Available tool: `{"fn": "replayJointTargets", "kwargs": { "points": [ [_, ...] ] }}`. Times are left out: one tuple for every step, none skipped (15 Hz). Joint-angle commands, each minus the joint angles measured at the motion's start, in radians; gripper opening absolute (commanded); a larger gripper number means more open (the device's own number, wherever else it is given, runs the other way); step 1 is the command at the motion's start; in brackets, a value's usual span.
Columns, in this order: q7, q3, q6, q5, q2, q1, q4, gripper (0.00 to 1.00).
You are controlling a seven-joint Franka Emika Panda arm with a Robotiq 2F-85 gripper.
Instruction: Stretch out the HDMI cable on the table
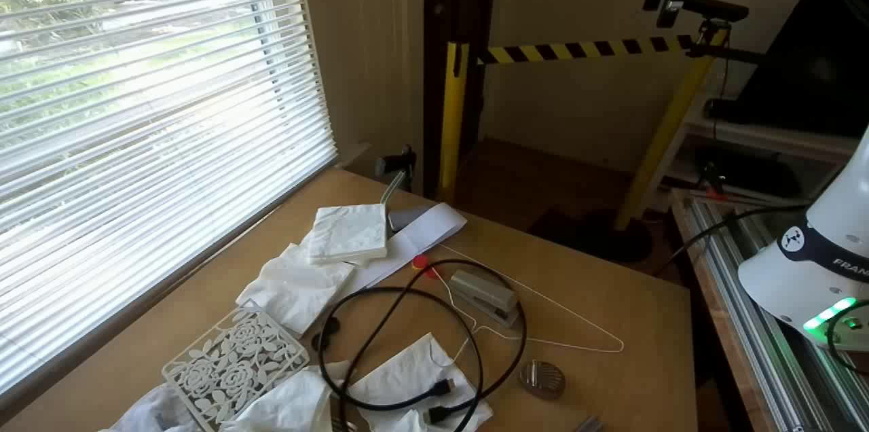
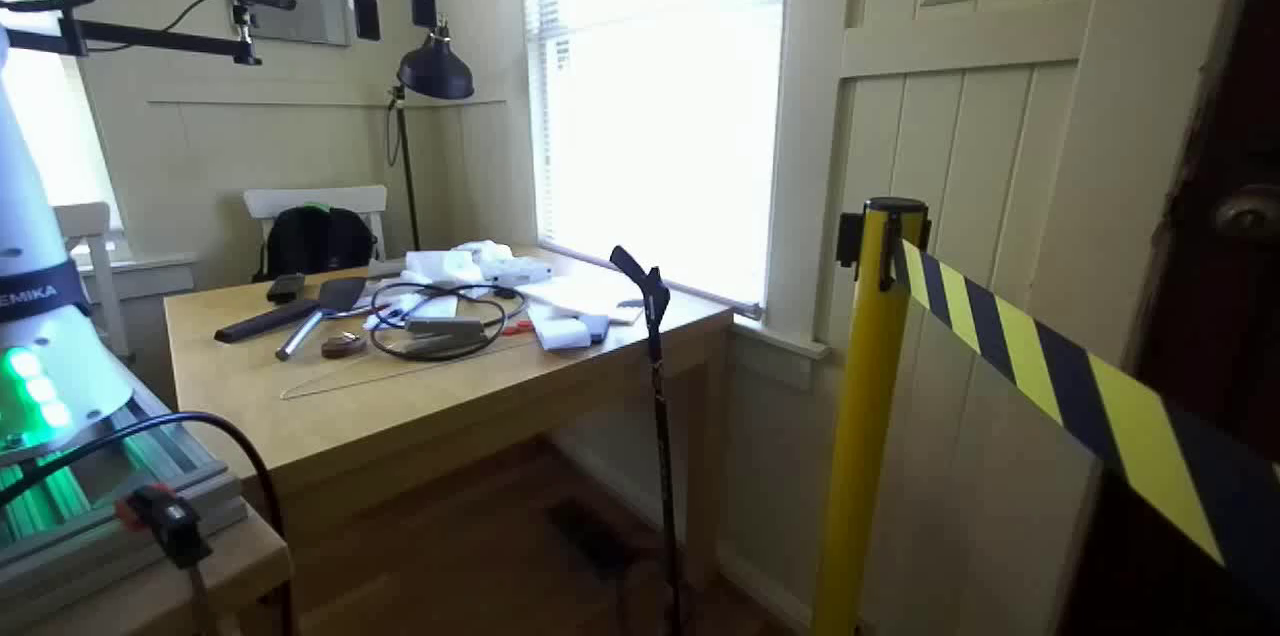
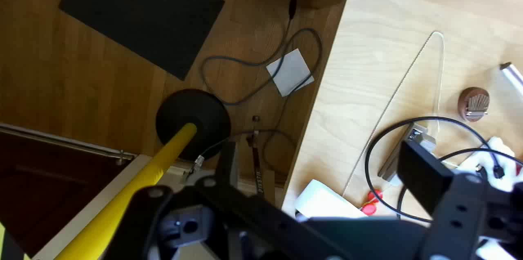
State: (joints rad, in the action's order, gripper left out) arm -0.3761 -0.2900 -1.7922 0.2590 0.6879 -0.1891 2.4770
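Note:
The HDMI cable point(image 1: 409, 290) is black and lies in overlapping loops on the wooden table point(image 1: 652, 323). Both dark plugs point(image 1: 441, 388) lie near each other by a white cloth point(image 1: 407, 367). The loops also show in an exterior view point(image 2: 440, 358) and in the wrist view point(image 3: 367, 166), where a finger covers part of them. My gripper point(image 2: 396, 16) hangs high above the table level, well apart from the cable. In the wrist view my gripper point(image 3: 325, 164) has its fingers wide apart with nothing between them. It also shows at the top of an exterior view point(image 1: 662, 4).
A grey stapler point(image 1: 483, 291) sits inside the loops. A pale wire coat hanger point(image 1: 577, 313), a brown thumb piano point(image 1: 542, 379), white cloths point(image 1: 299, 282), a napkin stack point(image 1: 349, 231) and a white lattice piece point(image 1: 237, 364) surround them. A spatula point(image 2: 270, 321) lies nearby. A yellow post point(image 2: 870, 416) stands beyond the table.

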Motion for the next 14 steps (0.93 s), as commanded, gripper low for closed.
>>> {"fn": "replayJointTargets", "kwargs": {
  "points": [
    [0.002, -0.003, 0.003, 0.002, 0.000, 0.005, -0.002, 1.00],
    [0.002, -0.003, 0.003, 0.002, 0.000, 0.005, -0.002, 1.00],
    [0.002, -0.003, 0.003, 0.002, 0.000, 0.005, -0.002, 1.00],
    [0.002, -0.003, 0.003, 0.002, 0.000, 0.005, -0.002, 1.00],
    [0.002, -0.003, 0.003, 0.002, 0.000, 0.005, -0.002, 1.00],
    [-0.010, -0.005, -0.003, -0.023, -0.014, 0.026, -0.009, 1.00],
    [-0.034, -0.010, -0.028, -0.059, -0.022, 0.058, -0.002, 1.00],
    [-0.041, -0.002, -0.046, -0.097, -0.036, 0.092, 0.008, 1.00],
    [-0.050, 0.008, -0.071, -0.144, -0.048, 0.129, 0.024, 1.00],
    [-0.050, 0.020, -0.105, -0.199, -0.067, 0.169, 0.039, 1.00],
    [-0.067, 0.026, -0.125, -0.251, -0.090, 0.208, 0.045, 1.00],
    [-0.082, 0.039, -0.164, -0.291, -0.121, 0.246, 0.056, 1.00],
    [-0.089, 0.056, -0.188, -0.321, -0.156, 0.275, 0.056, 1.00],
    [-0.099, 0.073, -0.224, -0.340, -0.200, 0.301, 0.055, 1.00]
  ]
}}
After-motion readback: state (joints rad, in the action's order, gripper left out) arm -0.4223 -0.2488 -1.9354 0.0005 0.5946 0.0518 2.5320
